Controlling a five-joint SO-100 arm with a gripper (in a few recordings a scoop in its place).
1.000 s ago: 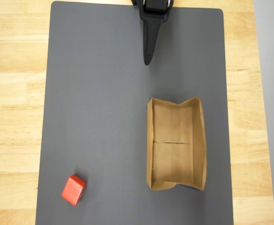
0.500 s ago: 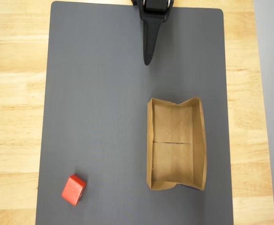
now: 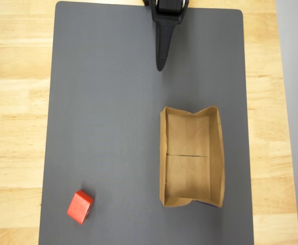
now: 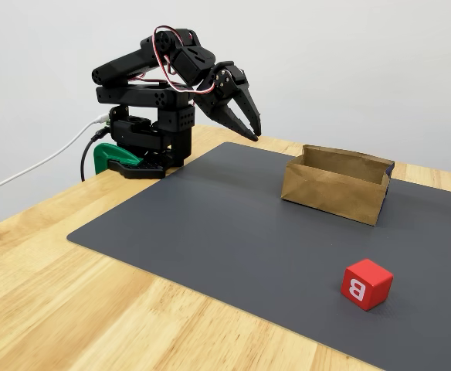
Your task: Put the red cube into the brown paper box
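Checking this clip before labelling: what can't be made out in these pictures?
- Arm base: cut off by the top edge in the overhead view.
- Gripper: open or shut unclear; its fingers overlap in both views.
- Brown paper box: floor hidden by its near wall in the fixed view.
- Red cube: far faces hidden.

A dark grey mat (image 4: 233, 232) with rounded corners lay flat on the light wooden surface (image 4: 71, 301) as I watched from my remote station. In the overhead view the mat (image 3: 108, 117) covered most of the surface (image 3: 14, 102). In the fixed view a green clamp (image 4: 111, 157) gripped the surface's far edge, a white cable (image 4: 32, 170) trailed off beside it, and a plain pale wall (image 4: 349, 69) stood behind.
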